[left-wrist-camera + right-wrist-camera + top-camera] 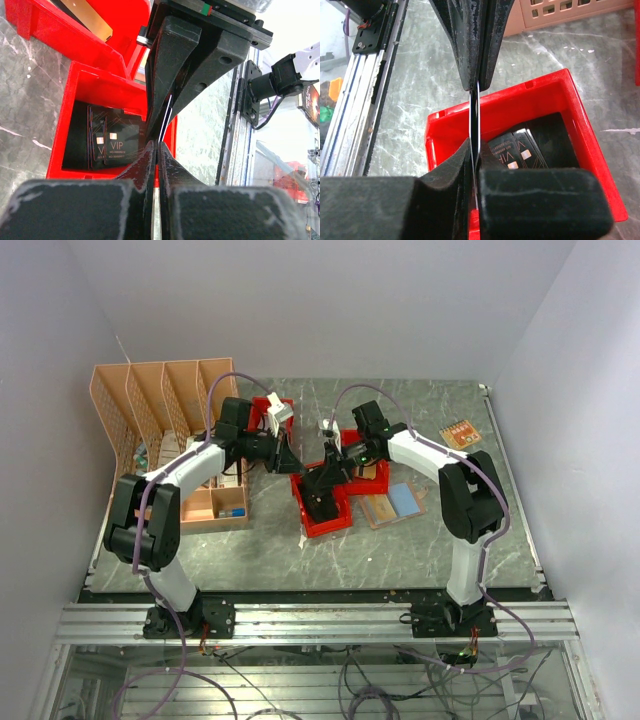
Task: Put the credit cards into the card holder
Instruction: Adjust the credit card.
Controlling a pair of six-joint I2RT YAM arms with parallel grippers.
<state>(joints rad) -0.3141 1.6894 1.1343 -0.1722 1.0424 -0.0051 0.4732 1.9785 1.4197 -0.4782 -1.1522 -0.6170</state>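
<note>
Two, maybe three, black cards (pixel 112 142) in red bin (pixel 100 86).

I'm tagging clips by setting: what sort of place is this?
Likely a robotics lab cell: left arm and right arm mounted on an aluminium rail, plain white walls enclosing the table.

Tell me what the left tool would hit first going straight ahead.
Probably the right tool, facing it head-on; both have their fingers around the same edge-on card above the red bin.
</note>
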